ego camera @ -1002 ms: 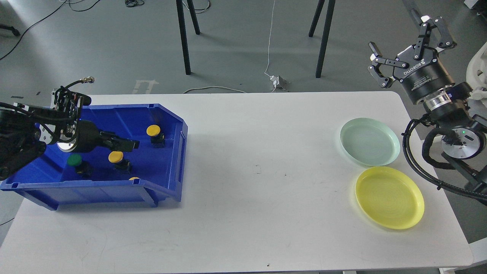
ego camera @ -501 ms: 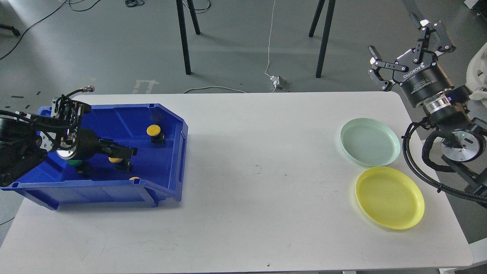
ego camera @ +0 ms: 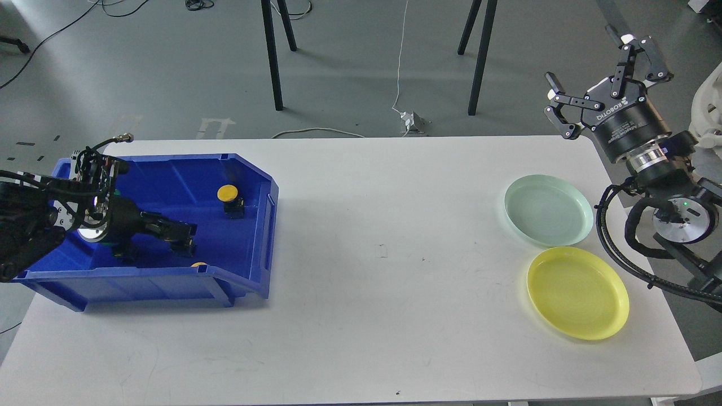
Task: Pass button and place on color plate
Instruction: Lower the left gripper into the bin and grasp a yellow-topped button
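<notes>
A blue bin stands at the table's left. In it a yellow button on a black base stands near the right wall. A sliver of another yellow button shows at the front wall. My left gripper is low inside the bin, over the spot of a third yellow button, which it hides. Its fingers are dark and I cannot tell them apart. A green button behind its body is almost hidden. My right gripper is open and empty, raised beyond the table's far right corner. A pale green plate and a yellow plate lie at the right.
The white table spans the view between the bin and the plates. My right arm's cables hang beside the plates at the table's right edge. Black stand legs stand on the floor behind the table.
My left gripper has gone down and slightly left in the bin, now covering the middle yellow button and most of the green one. My right gripper has shifted slightly.
</notes>
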### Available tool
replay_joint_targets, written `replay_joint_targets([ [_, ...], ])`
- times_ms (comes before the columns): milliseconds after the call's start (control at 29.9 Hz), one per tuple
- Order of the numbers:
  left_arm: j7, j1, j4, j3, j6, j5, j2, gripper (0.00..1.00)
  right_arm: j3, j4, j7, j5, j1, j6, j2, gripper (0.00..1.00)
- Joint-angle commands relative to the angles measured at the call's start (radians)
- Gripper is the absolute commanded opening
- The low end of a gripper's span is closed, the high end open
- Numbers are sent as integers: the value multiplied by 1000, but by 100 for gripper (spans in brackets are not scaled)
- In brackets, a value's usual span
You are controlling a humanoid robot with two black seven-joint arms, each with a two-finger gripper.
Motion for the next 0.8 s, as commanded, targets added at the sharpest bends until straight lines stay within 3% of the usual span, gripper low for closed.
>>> replay_joint_targets([
  [0, 0, 8, 0, 0, 0, 1, 0, 89, 0, 0, 0, 0, -2, 0, 0, 99],
  [234, 0, 18, 0, 0, -2, 0, 0, 85, 0, 0, 0, 0, -3, 0, 0, 99],
  [468, 0, 19, 0, 0, 0, 1, 0, 66, 0, 0, 0, 0, -7, 0, 0, 99],
  [635, 0, 21, 0, 0, 0, 1, 0, 62, 2, 0, 0, 0, -10, 0, 0, 99],
  [769, 0, 22, 0, 0, 0, 1, 2, 44, 0, 0, 0, 0, -14, 0, 0, 99],
])
